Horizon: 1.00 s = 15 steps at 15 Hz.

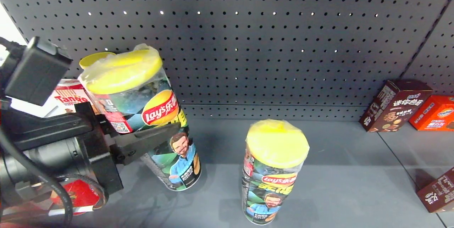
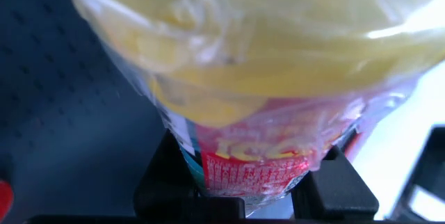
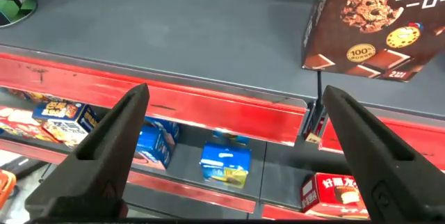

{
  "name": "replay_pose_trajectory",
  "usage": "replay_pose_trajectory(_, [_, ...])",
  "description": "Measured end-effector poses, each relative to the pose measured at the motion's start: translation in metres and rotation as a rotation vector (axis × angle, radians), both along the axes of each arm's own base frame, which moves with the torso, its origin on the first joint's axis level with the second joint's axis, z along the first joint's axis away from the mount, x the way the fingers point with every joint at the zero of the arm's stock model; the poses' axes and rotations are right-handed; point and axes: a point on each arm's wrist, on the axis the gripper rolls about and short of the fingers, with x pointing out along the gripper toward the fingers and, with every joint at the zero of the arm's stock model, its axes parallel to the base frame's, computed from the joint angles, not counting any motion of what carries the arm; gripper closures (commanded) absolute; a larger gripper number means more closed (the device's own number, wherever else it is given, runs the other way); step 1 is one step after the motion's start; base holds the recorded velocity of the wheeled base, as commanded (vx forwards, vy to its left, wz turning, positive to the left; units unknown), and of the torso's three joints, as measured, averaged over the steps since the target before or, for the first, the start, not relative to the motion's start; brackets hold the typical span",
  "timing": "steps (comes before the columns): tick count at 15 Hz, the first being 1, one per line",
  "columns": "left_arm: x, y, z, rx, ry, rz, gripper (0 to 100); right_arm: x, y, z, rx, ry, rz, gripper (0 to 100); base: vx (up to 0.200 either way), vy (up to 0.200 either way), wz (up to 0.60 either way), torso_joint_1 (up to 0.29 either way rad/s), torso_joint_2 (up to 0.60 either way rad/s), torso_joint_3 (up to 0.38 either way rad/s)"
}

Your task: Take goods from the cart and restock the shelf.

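- Left gripper [image 1: 142, 130] sits level at 9 o'clock, jaws clamped on a tilted chips can [image 1: 134, 89] above the shelf [image 1: 337, 171].
- Right gripper [image 3: 235, 95] hangs before the shelf front, jaws spread wide.

Held can [image 2: 257, 78]: blurred, top cut off (left wrist view).
Rear yellow lid [image 1: 93, 59]: mostly hidden behind held can.
Corner box [image 1: 438, 190]: cut by right edge.

Brand logo on chip can [image 1: 139, 95]
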Motion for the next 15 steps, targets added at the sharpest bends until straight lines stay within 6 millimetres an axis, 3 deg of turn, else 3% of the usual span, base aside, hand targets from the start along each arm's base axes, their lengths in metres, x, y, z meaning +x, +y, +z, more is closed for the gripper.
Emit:
replay_pose_trajectory(7, [0.026, -0.017, 0.012, 0.067, 0.018, -0.009, 100, 0.0, 0.0, 0.0, 0.0, 0.0, 0.0, 0, 0.0, 0.0, 0.0, 0.0, 0.0, 0.0])
replay_pose_trajectory(10, [0.051, -0.035, 0.013, 0.087, 0.01, -0.018, 100, 0.0, 0.0, 0.0, 0.0, 0.001, 0.0, 0, 0.0, 0.0, 0.0, 0.0, 0.0, 0.0])
replay_pose_trajectory(15, [0.1, -0.069, -0.003, 0.078, -0.051, -0.024, 100, 0.0, 0.0, 0.0, -0.001, 0.001, -0.001, 0, 0.0, 0.0, 0.0, 0.0, 0.0, 0.0])
